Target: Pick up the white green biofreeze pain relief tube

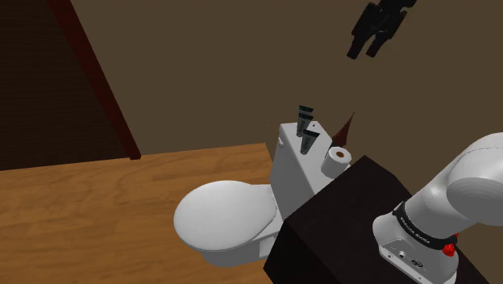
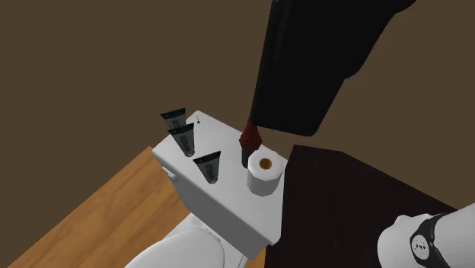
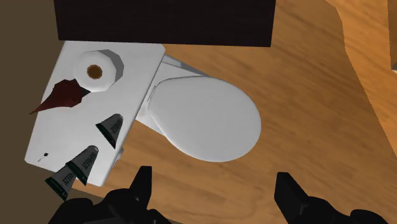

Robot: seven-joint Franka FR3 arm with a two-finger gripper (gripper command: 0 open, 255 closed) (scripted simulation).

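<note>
1. Gripper (image 3: pixel 216 191): fingers spread wide, nothing between them. In the shoulder view you see it (image 1: pixel 364 50) high over the tank, well apart from everything, with open air on all sides.
2. Tubes, three alike, grey with dark green bands: you cannot tell which one is the task's. They stand upright, wider end up, in a loose row on the tank lid (image 3: pixel 137 70), at the end away from the stand (image 3: pixel 165 22). First tube (image 3: pixel 110 129) stands near the seat-side edge. Second tube (image 3: pixel 84 161) and third tube (image 3: pixel 60 181) stand close to the lid's end edge. In the second exterior view two of the tubes (image 2: pixel 183 139) overlap, and only the first stands apart, with bare lid between.
3. Roll (image 3: pixel 97 71): stands on end at the lid's stand end, near that edge.
4. Dark red cone (image 3: pixel 63 94): just beside the roll, toward the wall-side edge.
5. Toilet seat (image 3: pixel 210 118): shut, below the tank's front.
6. Floor (image 3: pixel 305 76): wood, around the toilet.
</note>
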